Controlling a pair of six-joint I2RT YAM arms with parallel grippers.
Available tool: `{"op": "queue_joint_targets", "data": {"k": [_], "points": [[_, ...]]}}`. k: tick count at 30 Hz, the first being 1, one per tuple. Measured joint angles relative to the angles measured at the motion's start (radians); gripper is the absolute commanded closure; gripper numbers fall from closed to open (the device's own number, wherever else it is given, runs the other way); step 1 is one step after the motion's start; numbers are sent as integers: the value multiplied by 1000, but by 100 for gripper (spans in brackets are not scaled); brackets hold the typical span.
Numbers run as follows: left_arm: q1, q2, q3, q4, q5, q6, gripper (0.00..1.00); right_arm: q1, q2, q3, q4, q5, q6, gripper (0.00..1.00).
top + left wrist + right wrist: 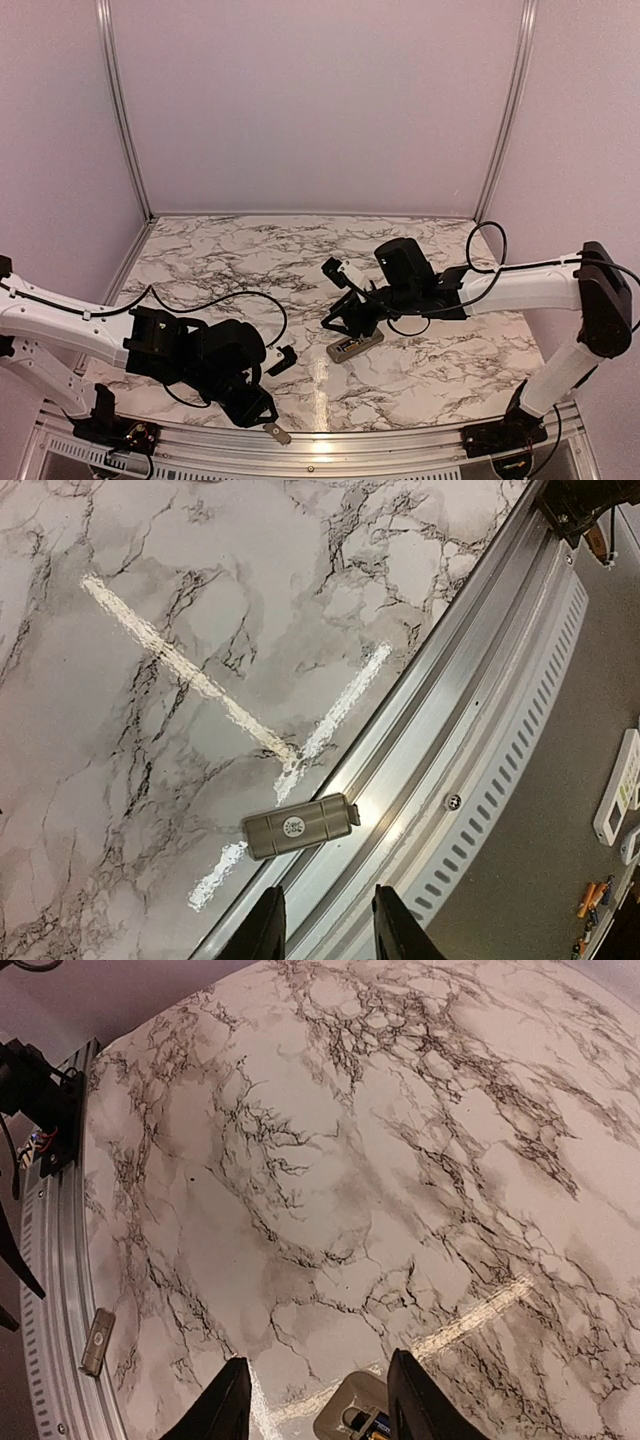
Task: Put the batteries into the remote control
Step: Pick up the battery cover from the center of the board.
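Note:
The remote control (355, 346) lies grey back up at mid-table. Its near end shows in the right wrist view (352, 1418) with the battery bay open and a dark battery (375, 1424) lying in it; a second battery cannot be made out. My right gripper (345, 323) hovers open just above that end (322, 1405), its fingers either side of it and not touching it. A small grey ribbed battery cover (300, 825) lies across the table's front edge and the metal rail (277, 433). My left gripper (325, 930) is open and empty just short of it (262, 413).
The aluminium front rail (450, 730) runs along the table edge, with a slotted panel beyond it. White streaks of reflected light mark the marble top. Off the table, a white device (618, 790) and small orange items (592, 900) lie below. The cover also shows far left in the right wrist view (97, 1340).

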Motion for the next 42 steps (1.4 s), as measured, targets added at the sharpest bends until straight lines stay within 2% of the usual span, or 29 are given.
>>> {"op": "queue_joint_targets", "data": {"k": [7, 12, 17, 36, 42], "points": [[-121, 191, 185, -99, -61, -115, 68, -8, -27, -25, 11, 8, 7, 55], [-151, 310, 275, -154, -89, -152, 73, -8, -32, -37, 11, 14, 8, 55], [-162, 380, 295, -192, -111, -163, 76, -15, -52, -55, 11, 15, 8, 55], [-162, 468, 312, -198, -117, -142, 91, -18, -64, -72, 11, 14, 8, 55], [-162, 475, 327, -193, -92, -130, 89, -18, -64, -72, 11, 14, 7, 55]]}}
